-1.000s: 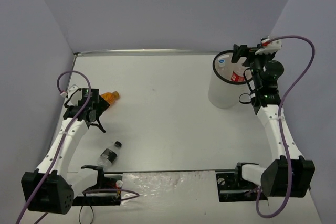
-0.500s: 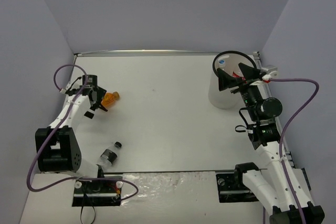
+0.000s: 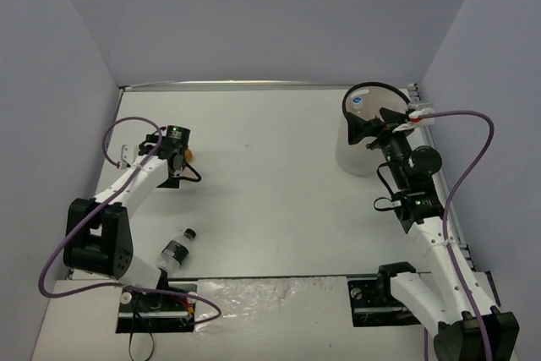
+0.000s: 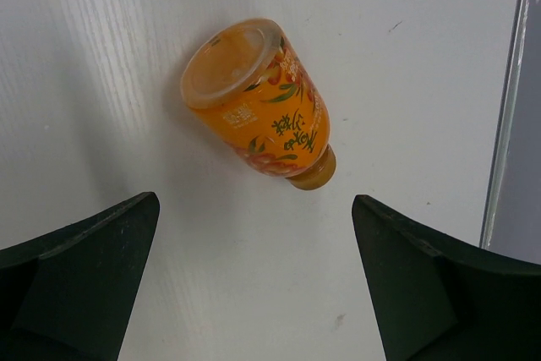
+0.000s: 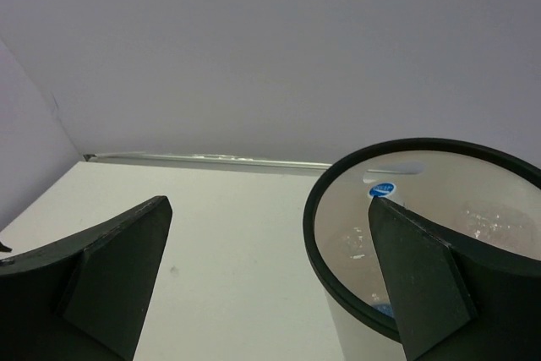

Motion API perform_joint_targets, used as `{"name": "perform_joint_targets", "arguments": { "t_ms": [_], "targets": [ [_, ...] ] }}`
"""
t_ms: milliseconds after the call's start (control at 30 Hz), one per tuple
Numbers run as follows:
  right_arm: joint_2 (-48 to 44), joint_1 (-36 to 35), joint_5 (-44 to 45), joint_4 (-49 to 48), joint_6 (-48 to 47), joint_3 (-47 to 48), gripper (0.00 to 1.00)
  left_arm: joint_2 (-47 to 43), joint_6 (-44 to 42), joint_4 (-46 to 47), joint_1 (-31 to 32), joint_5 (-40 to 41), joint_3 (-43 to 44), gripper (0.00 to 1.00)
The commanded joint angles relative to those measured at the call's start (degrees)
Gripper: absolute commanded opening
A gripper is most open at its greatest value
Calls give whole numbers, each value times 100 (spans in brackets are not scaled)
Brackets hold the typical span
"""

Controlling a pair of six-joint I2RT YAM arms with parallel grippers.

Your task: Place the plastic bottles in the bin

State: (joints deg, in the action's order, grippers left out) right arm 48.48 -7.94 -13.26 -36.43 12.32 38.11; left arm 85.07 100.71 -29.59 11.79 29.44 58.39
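Orange bottle (image 4: 258, 112) lies on its side near the worktop's left edge, just ahead of the left end effector (image 4: 254, 202), which is wide and empty. Long axis oblique, cap nearest. Right end effector (image 5: 269, 205) wide, empty, at the bin (image 5: 309, 209).

One bin (image 3: 353, 151); two bottles outside it: orange bottle (image 4: 258, 120), black-capped bottle (image 3: 175, 251).
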Motion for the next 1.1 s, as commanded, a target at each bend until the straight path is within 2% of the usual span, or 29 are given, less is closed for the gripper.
{"name": "perform_joint_targets", "arguments": {
  "t_ms": [0, 300, 433, 567, 700, 900, 1067],
  "targets": [
    [0, -23, 193, -169, -330, 225, 100, 54, 1178, 30, 87, 717, 247, 97],
    [-230, -23, 503, 133, -769, 179, 100, 819, 1642, -7, 29, 775, 665, 97],
    [-285, -23, 739, 240, -888, 145, 100, 1077, 1514, 44, -124, 484, 735, 97],
    [-308, -31, 976, 467, -934, 210, 100, 1283, 1551, -280, -247, 452, 924, 97],
    [-348, -23, 975, 435, -951, 170, 100, 1397, 1294, -117, -405, 109, 841, 95],
    [-488, -23, 980, 592, -918, 191, 100, 1412, 835, 235, -610, -134, 707, 55],
    [-699, -23, 949, 802, -908, 181, 100, 1186, 525, 139, -660, -76, 691, 36]
  ]
}}
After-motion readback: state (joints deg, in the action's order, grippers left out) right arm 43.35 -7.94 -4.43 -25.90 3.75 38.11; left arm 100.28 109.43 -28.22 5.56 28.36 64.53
